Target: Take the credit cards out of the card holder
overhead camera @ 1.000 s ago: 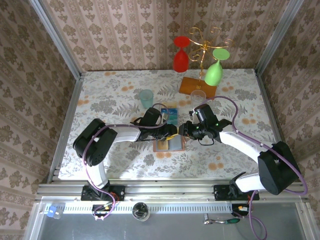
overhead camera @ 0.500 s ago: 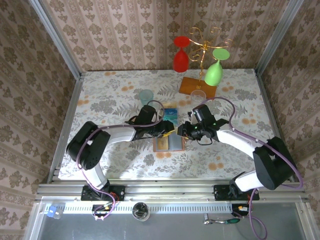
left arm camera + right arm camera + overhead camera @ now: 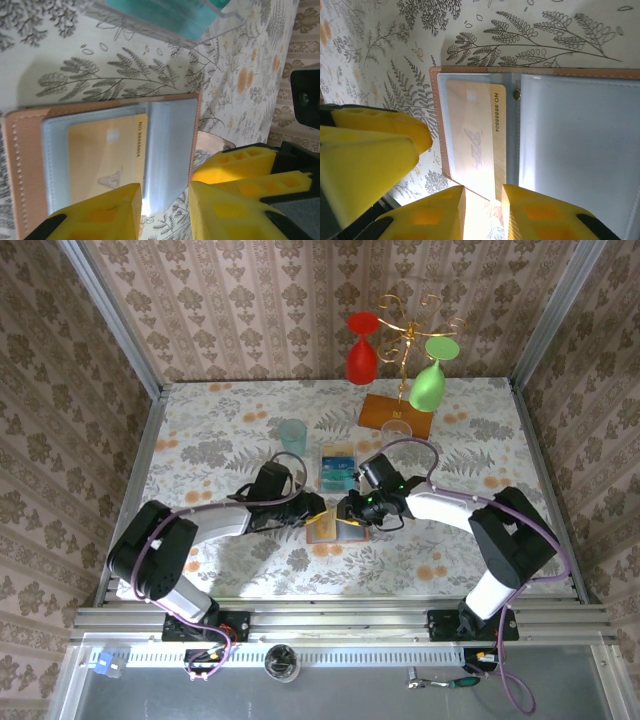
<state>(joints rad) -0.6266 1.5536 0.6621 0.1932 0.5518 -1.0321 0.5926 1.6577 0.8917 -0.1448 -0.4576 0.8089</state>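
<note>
The credit card (image 3: 472,135) you want is tan with a printed number. It sits in one pocket of the card holder (image 3: 580,150), which lies spread open and flat on the counter (image 3: 220,430) between the two arms.

Your right pincer (image 3: 482,212) is released, with its jaws a narrow gap apart. The card's short end lies in that gap and its long axis runs straight away from the pincer. I judge that a pull back along that line is what frees it. Glare hides whether the pads (image 3: 540,215) touch the plastic.

Your left pincer (image 3: 165,212) is released too, with its jaws apart over the holder's edge beside the same card. From there it could pin the holder down. Both pincers are about equally near and crowd one corner, so a clash is the risk.

The floral counter looks smooth, so the holder may slide.

Just beyond the holder, a clear tray (image 3: 338,468) holds teal cards (image 3: 340,478). A teal tumbler (image 3: 292,436) and the glass rack (image 3: 380,408) stand farther back, well apart.
</note>
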